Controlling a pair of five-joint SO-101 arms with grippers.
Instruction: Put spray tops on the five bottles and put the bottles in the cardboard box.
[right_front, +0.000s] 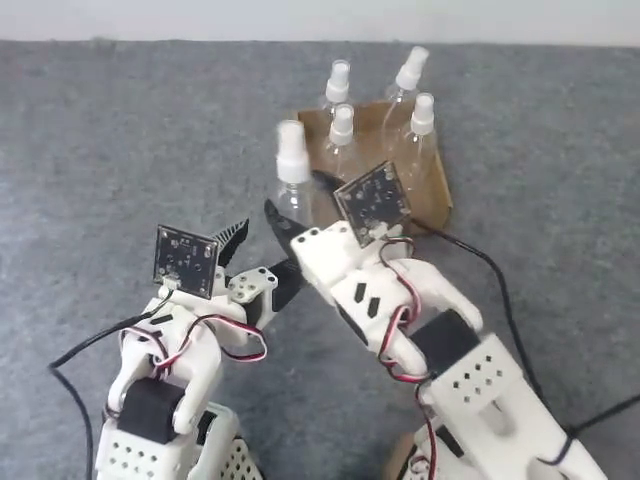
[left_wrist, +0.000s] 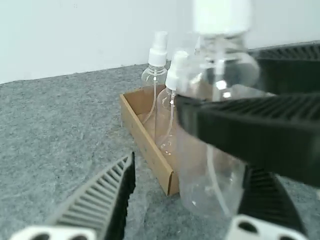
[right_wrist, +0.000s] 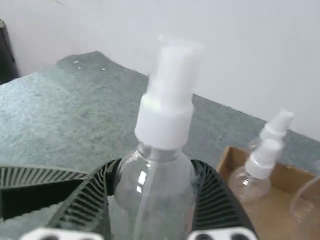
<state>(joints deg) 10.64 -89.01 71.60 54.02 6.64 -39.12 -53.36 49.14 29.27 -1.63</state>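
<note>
Right gripper (right_front: 296, 200) is clamped on the body of the fifth bottle (right_front: 293, 178), which stands upright with its spray top (right_wrist: 167, 100) on. Just beyond it and to its right sits the cardboard box (right_front: 438, 200), its near wall close to the held bottle and four capped bottles (right_front: 342, 135) standing inside. Left gripper (right_front: 262, 255), jaws apart, sits close on its left. Open grey bench (right_front: 120, 130) stretches farther left.

Your right gripper (right_wrist: 155, 202) is hugging a clear bottle (right_wrist: 152, 182), white spray top (right_wrist: 167, 100) sitting on its neck. Four more capped bottles (right_wrist: 257, 167) are standing in the cardboard box (right_wrist: 227, 162) behind it.
</note>
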